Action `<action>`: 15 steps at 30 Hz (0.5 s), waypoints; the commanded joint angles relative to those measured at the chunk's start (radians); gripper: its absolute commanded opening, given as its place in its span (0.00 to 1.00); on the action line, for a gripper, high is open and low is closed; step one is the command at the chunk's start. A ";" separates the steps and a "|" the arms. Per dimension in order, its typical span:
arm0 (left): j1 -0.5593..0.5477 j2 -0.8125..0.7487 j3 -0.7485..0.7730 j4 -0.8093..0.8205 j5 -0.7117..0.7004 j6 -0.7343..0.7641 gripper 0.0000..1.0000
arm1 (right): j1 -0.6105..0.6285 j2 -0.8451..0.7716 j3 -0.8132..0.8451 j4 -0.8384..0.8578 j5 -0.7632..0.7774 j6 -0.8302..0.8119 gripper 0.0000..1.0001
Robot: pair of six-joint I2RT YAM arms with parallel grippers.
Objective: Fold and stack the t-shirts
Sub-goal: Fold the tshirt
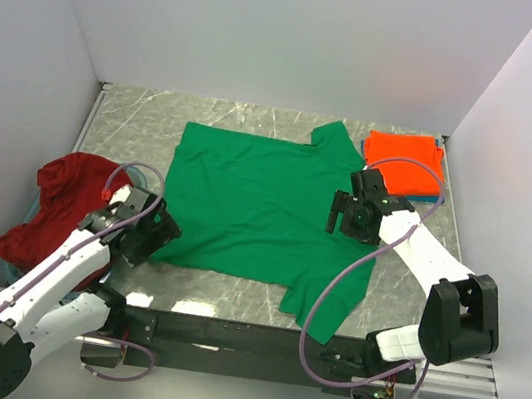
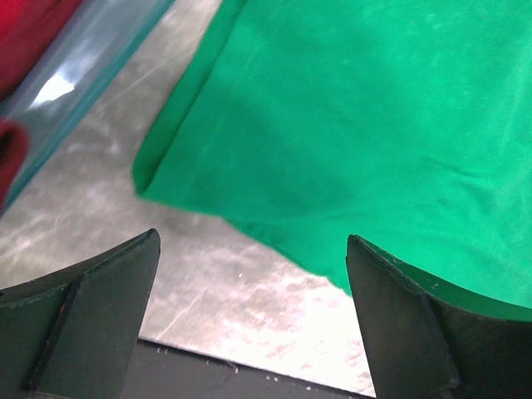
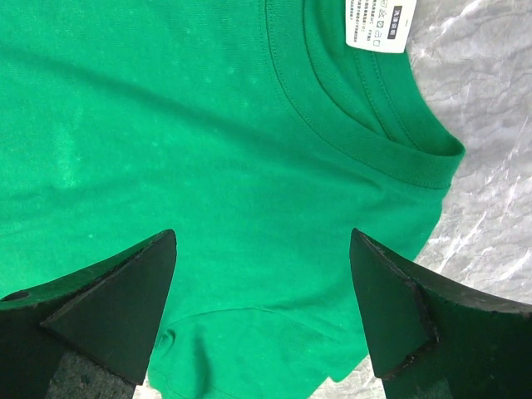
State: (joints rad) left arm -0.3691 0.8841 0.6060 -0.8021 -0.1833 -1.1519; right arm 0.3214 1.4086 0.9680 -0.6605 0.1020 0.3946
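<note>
A bright green t-shirt (image 1: 245, 206) lies spread flat mid-table, hem to the left and neck to the right. My left gripper (image 1: 161, 236) is open just above the table at the shirt's near-left hem corner (image 2: 158, 179); its jaws (image 2: 253, 249) hold nothing. Over the collar (image 3: 366, 137) with its white neck label (image 3: 378, 21) hovers my right gripper (image 1: 340, 211), also open and empty (image 3: 262, 241). An orange-red folded t-shirt (image 1: 406, 161) sits at the back right on a teal-blue one (image 1: 437, 196). A dark red t-shirt (image 1: 62, 208) lies crumpled at the left.
A translucent blue container rim (image 2: 79, 87) runs under the dark red shirt at the table's left side. White walls close in the left, back and right. A black rail (image 1: 224, 335) marks the table's near edge.
</note>
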 commanded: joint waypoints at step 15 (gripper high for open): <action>-0.021 0.027 -0.083 -0.040 -0.082 -0.198 0.61 | 0.008 -0.011 0.000 0.010 -0.007 -0.017 0.91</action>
State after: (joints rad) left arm -0.3870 0.8783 0.5129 -0.8555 -0.2058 -1.3239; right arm 0.3229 1.4086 0.9680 -0.6590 0.0891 0.3908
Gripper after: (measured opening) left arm 0.619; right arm 0.908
